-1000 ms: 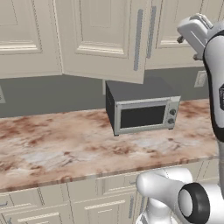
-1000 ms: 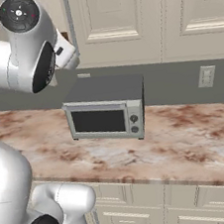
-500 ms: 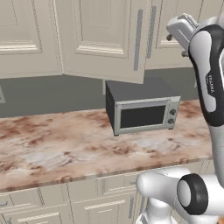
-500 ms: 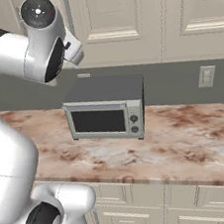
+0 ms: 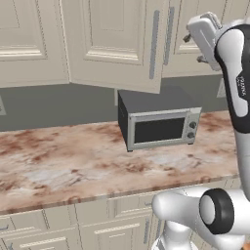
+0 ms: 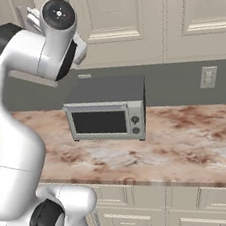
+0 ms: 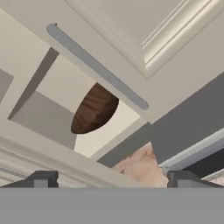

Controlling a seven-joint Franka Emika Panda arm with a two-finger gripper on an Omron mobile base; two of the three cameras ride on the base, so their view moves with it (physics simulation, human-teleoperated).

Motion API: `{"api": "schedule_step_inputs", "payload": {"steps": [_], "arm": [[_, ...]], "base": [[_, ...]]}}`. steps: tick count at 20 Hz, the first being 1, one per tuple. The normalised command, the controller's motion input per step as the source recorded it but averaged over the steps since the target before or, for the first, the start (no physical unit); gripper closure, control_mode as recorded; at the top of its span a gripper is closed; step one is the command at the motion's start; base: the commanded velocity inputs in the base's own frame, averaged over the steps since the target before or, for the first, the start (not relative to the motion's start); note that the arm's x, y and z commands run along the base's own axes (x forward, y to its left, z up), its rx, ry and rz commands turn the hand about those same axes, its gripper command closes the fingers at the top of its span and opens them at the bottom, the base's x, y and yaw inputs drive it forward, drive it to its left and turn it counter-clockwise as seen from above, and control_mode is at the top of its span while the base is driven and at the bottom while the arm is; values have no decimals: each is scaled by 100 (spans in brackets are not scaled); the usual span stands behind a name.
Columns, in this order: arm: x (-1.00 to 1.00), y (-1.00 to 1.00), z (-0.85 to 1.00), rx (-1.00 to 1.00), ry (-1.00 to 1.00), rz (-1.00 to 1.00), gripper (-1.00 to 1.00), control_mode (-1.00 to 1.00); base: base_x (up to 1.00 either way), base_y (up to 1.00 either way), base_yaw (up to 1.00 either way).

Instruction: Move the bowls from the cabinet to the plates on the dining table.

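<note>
Hand view: the pincer [image 7: 111, 178] stands released, its two dark finger tips [image 7: 43, 178] spread wide apart at the bottom of the picture with nothing between them. Just past the tips runs a beige frame edge of the cabinet [image 7: 39, 148], and beyond that edge the cabinet's pale inside shows through the gap left by a partly swung door [image 7: 144, 39]. The wide dark-brown wooden bowl [image 7: 94, 109] sits on the pale shelf inside, its rim partly hidden behind the door's edge and its long grey bar handle [image 7: 96, 65]. The bowl is well apart from the finger tips. The view is rolled, so the handle runs slantwise across it. Beside the door's far edge a patch of the pinkish-brown marbled top [image 7: 138, 164] shows, and next to it a corner of the grey microwave [image 7: 192, 153].

In the left base view the hand [image 5: 205, 36] is raised in front of the cabinet, beside the ajar door, and the microwave stands on the marbled top under that door.
</note>
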Motion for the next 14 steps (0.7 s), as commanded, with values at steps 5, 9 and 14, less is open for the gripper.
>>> {"api": "schedule_step_inputs", "payload": {"steps": [5, 9, 14], "arm": [[6, 6, -7, 21, 0, 1, -100, -100], [14, 0, -29, 10, 0, 0, -100, -100], [15, 19, -18, 10, 0, 0, -100, -100]], "base": [[0, 0, 0], [0, 0, 0], [0, 0, 0]]}}
